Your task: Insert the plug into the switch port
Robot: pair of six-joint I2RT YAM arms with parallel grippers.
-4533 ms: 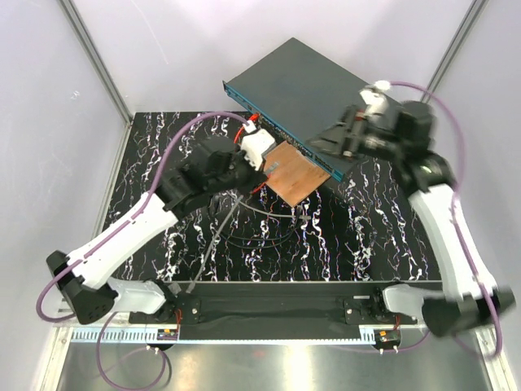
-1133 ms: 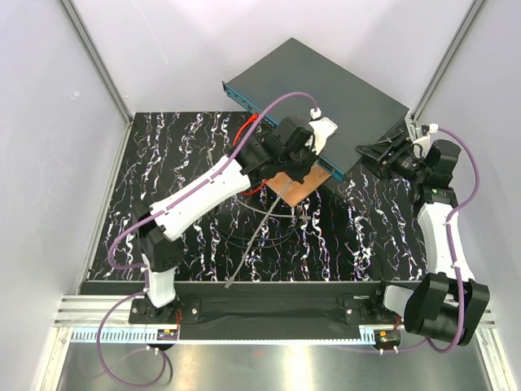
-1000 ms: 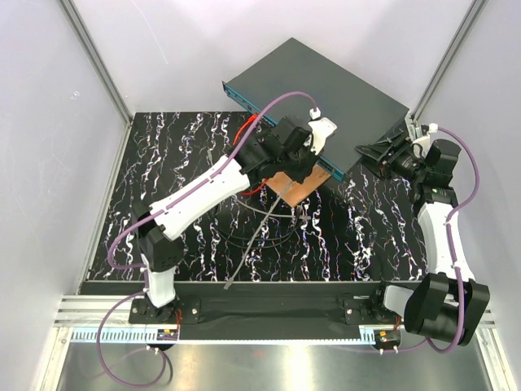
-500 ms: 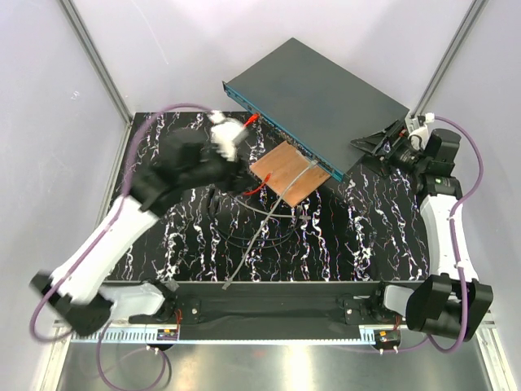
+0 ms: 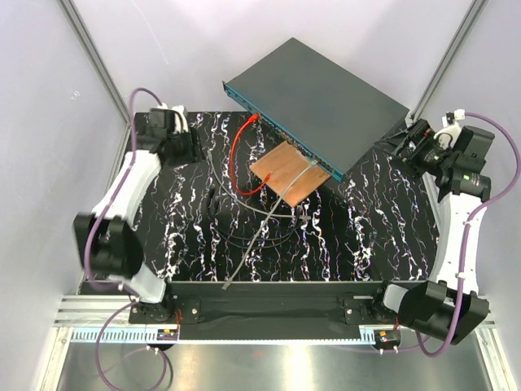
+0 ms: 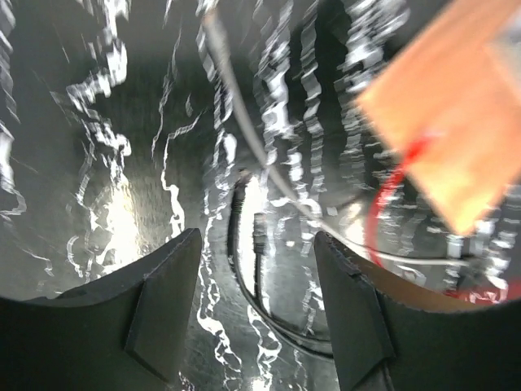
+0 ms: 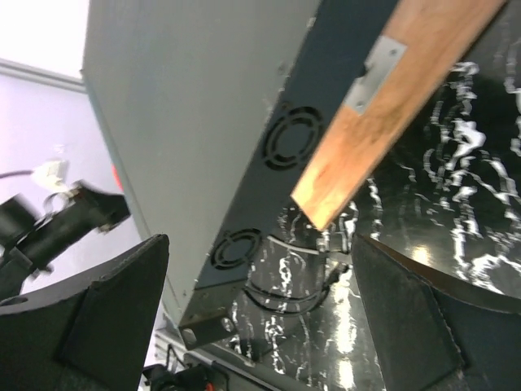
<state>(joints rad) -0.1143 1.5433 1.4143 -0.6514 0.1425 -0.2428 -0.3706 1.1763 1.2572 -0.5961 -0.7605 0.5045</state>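
hovering beside the switch [image 7: 187, 122], right fingers [image 7: 106, 318] spread.

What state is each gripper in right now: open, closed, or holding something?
Left gripper: open, holding nothing.
Right gripper: open wide, holding nothing.

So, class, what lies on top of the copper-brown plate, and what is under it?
A pale grey cable crosses the plate's top. A red cable reaches its near-left edge; its end lies on top too. What is underneath cannot be seen, since the plate covers that.
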